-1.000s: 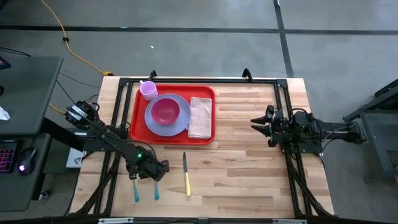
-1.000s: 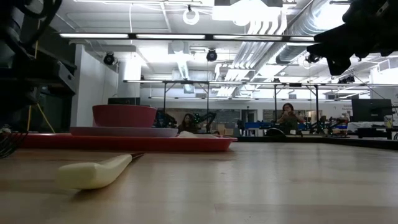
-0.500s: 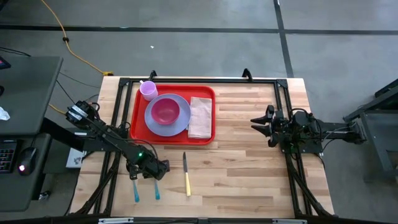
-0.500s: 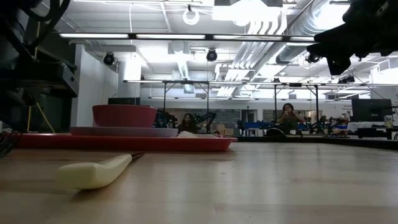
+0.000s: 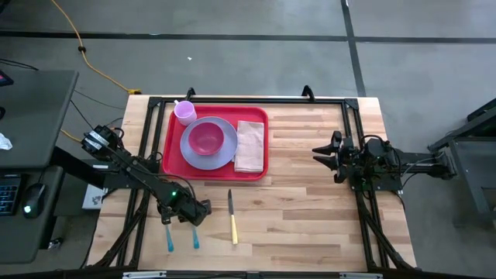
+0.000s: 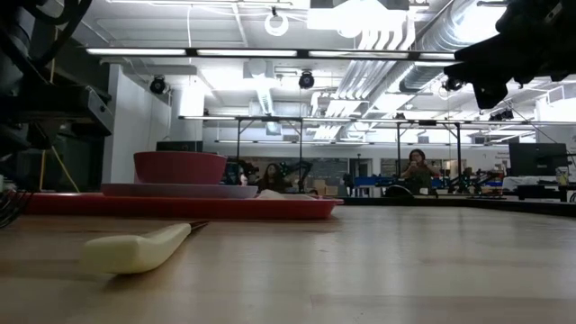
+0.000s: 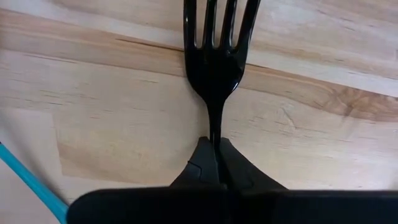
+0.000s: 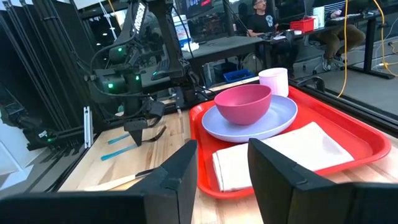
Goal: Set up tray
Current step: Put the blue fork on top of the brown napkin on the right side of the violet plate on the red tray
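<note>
Red tray (image 5: 172,132), flat w/ low rim, rounded corners, sits well beyond left gripper (image 7: 213,155), whose jaws are clamped on black fork (image 7: 216,56) neck. Right gripper (image 8: 222,168) jaws part open, facing tray, nothing held.

Bright even overhead light — ceiling-lamp glare in the low view, soft foreground blur, faint shadows.

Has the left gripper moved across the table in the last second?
No. The left gripper sits at the same spot beside the knife, now shut on the fork.
</note>
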Tool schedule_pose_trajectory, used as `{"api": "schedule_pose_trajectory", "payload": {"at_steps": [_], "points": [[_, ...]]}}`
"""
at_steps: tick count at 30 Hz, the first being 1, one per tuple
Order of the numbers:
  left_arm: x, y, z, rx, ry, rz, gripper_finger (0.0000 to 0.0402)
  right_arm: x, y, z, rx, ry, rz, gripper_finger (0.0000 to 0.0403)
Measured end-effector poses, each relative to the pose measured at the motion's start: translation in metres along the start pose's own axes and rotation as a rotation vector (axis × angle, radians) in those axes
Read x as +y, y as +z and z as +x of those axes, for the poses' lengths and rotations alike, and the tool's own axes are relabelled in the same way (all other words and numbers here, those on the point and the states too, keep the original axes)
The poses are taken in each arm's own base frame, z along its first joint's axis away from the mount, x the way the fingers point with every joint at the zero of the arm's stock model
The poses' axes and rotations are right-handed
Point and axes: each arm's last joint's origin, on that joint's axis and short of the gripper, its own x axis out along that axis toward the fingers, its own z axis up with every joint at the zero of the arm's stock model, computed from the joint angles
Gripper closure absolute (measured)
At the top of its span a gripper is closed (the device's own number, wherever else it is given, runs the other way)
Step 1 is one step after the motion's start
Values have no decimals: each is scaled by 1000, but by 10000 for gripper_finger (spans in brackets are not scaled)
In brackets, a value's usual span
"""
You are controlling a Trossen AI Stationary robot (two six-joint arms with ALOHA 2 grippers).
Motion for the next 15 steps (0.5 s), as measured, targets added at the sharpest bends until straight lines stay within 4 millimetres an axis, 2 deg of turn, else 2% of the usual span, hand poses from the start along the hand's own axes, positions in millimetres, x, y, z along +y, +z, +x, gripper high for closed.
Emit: {"api": "schedule_pose_trajectory", "payload": {"at_steps": [6,15], "points": [[-1,-1,-1,-2,-10,1,391,0,0,0,4,-3,0,284],[-13,-10,-18,-89,-66,25,391,-1,0,0,1,-16,0,284]]}}
